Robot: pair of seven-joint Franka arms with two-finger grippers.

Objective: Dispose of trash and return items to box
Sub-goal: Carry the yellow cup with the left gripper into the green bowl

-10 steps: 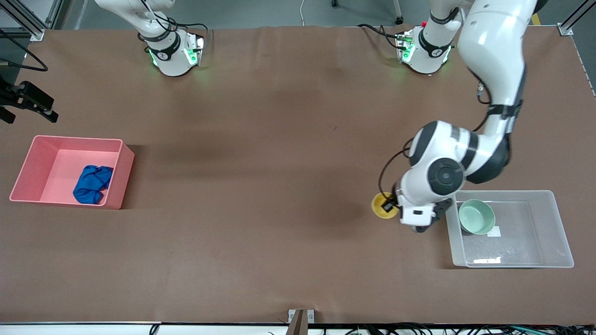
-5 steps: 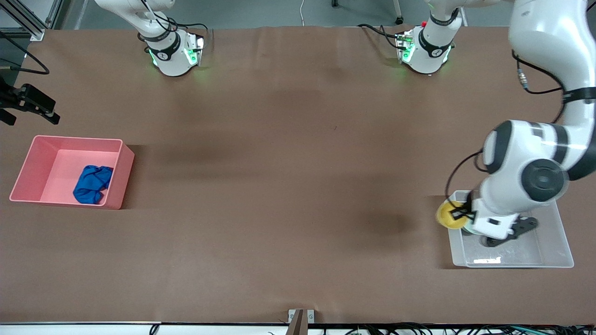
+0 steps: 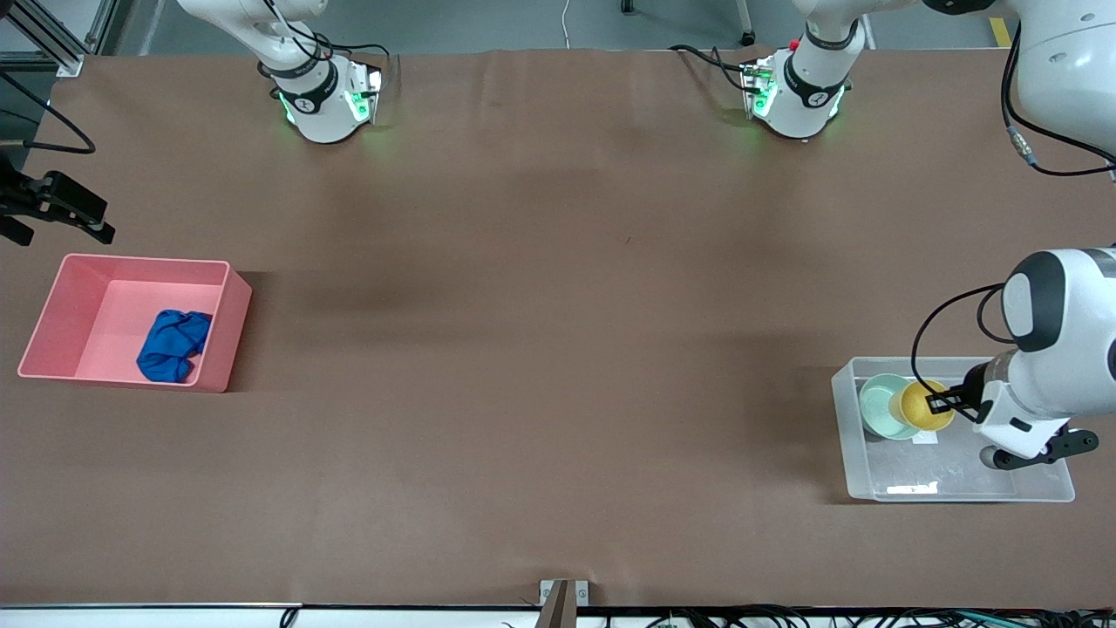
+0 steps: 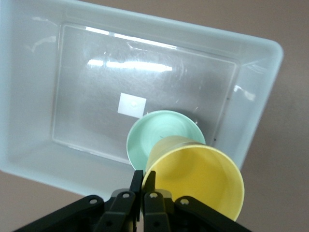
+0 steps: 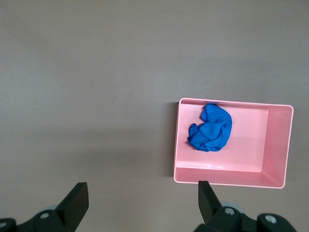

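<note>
My left gripper [image 3: 943, 403] is shut on the rim of the yellow cup [image 3: 924, 406] and holds it tilted over the clear box [image 3: 959, 497], just above the mint-green bowl [image 3: 879, 406] that sits in the box. In the left wrist view the gripper [image 4: 143, 176] pinches the cup [image 4: 198, 179] over the bowl [image 4: 154, 133], near the white label [image 4: 132, 104] on the floor of the box [image 4: 270, 77]. The blue cloth [image 3: 173, 346] lies in the pink bin [image 3: 52, 323]. My right gripper [image 3: 57, 209] is open and empty, up over the table beside the pink bin.
The right wrist view shows the open gripper [image 5: 142, 198] over bare brown table, with the pink bin [image 5: 231, 176] and the cloth [image 5: 211, 128] in it just past one fingertip [image 5: 205, 193]. The box stands near the table edge at the left arm's end.
My left gripper has carried the yellow cup from the table beside the box to over the box, above the bowl. The right gripper has barely shifted.
</note>
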